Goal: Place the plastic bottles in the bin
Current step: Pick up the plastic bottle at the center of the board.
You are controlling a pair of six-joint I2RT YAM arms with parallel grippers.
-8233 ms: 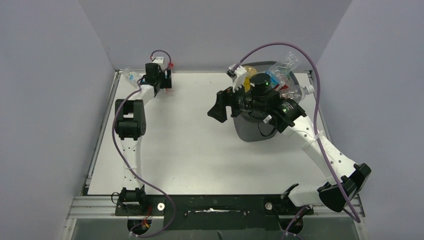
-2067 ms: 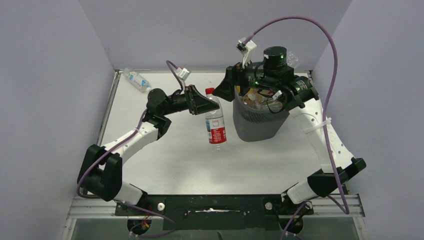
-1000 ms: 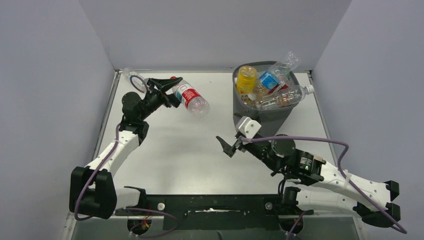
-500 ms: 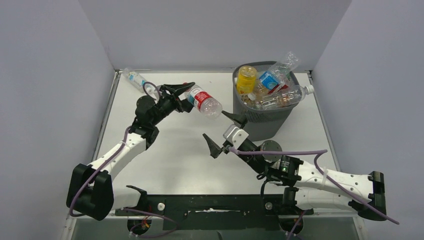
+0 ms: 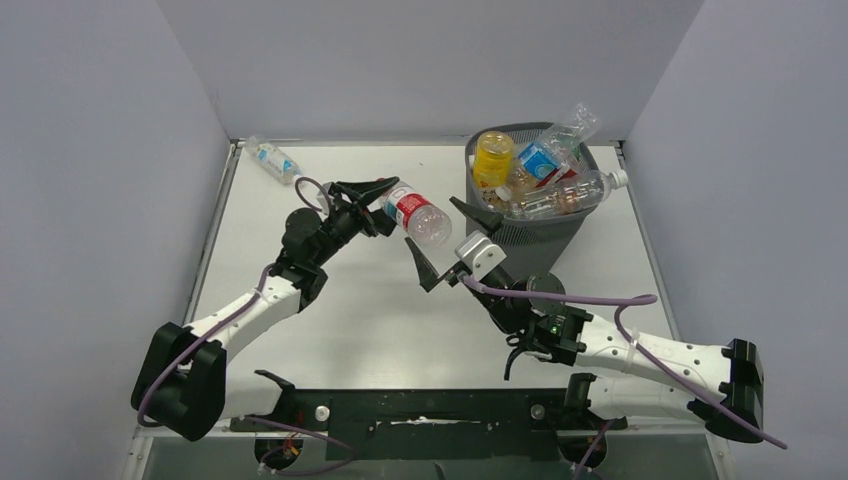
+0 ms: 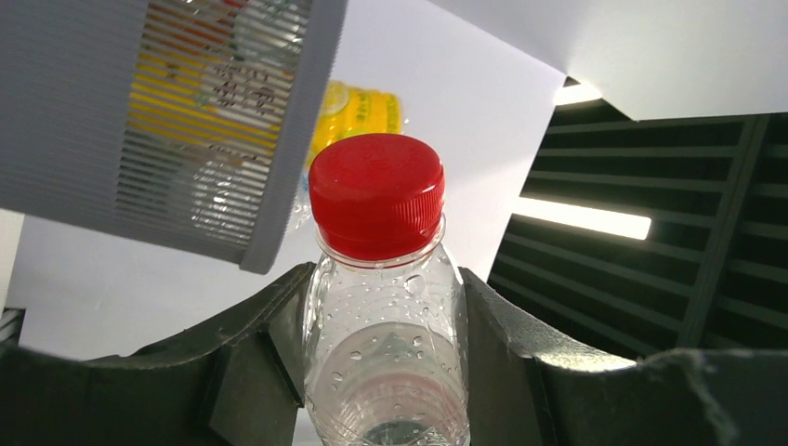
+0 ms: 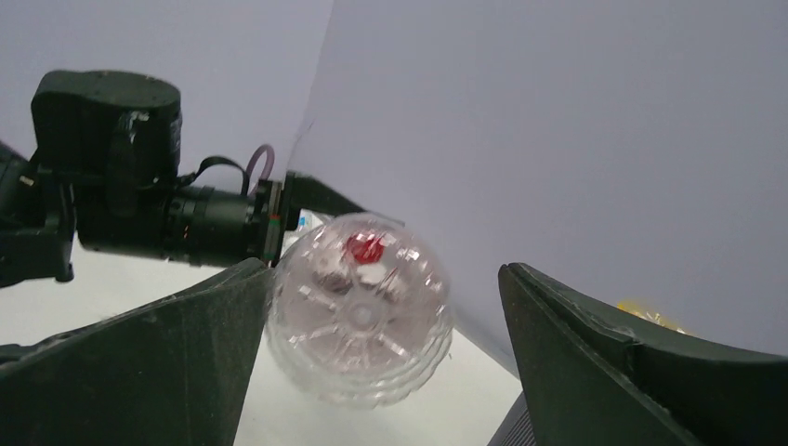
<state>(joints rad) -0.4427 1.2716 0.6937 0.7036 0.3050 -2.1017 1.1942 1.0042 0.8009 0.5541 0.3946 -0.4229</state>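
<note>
**Top external view.** The left gripper [image 5: 383, 203] is clamped narrowly on the neck end of the red-capped bottle [image 5: 418, 215]. The bottle appears clear of the table [image 5: 330, 330], at mid-depth, just left of the bin [image 5: 530, 252]. Its long axis runs from the left gripper rightward and slightly nearer, base leading. The right gripper [image 5: 446, 242] has its jaws spread wide, one fingertip to the far right of the base and the other to its near left. The base sits at the mouth of those jaws. The bin stands at the far right, heaped above its rim. A loose bottle [image 5: 272, 158] lies in the far left corner.

**Left wrist view.** Both fingers [image 6: 260, 362] press the bottle's shoulder just below the red cap [image 6: 376, 195]. The bin's mesh wall fills the upper left.

**Right wrist view.** The bottle's base faces the lens squarely, close to the left finger [image 7: 139, 372] and apart from the right. Nothing is gripped.

**Assessment.** This looks like a handover. The right arm is nearer the bin. Its jaws must advance along the bottle's axis and close across the body before the left gripper lets go.
</note>
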